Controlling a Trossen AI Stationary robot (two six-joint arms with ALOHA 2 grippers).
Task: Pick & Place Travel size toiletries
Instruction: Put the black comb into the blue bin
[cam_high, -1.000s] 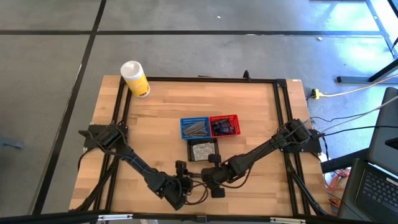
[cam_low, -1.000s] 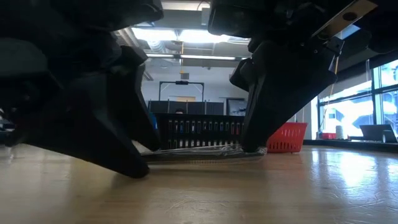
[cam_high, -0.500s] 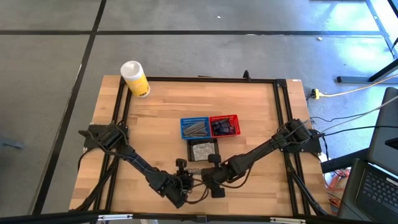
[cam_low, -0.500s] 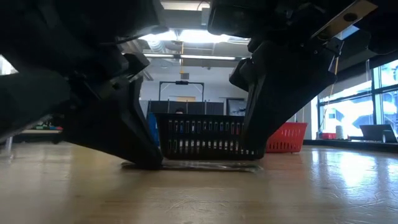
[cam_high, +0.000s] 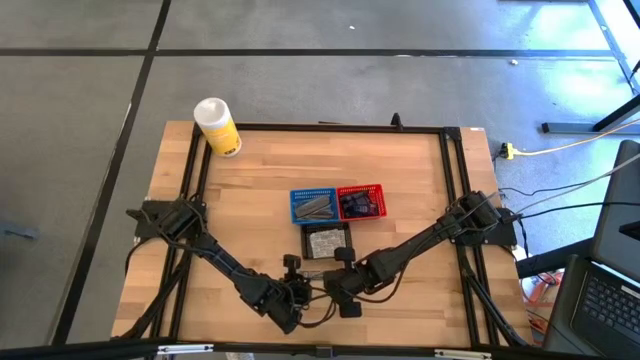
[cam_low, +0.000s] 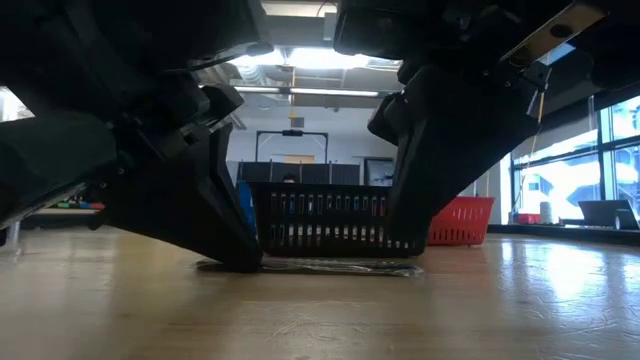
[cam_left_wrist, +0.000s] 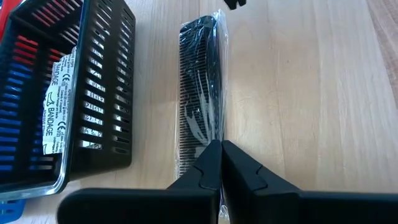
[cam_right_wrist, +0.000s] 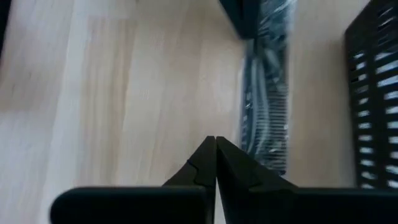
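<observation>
Since a second ago, left claw has closed, pinching the wrapped black comb at its near end. Right claw shut, empty. Comb lies on surface at 6 o'clock of black basket. Likely light, stiff; film slippery.

On the desk, the packeted comb lies flat beside the bandage basket, between the left tool and right tool; two more baskets sit behind, a canister at the far left corner

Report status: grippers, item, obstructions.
Left gripper shut on wrapped comb. Right gripper shut, empty. Black basket alongside.
</observation>
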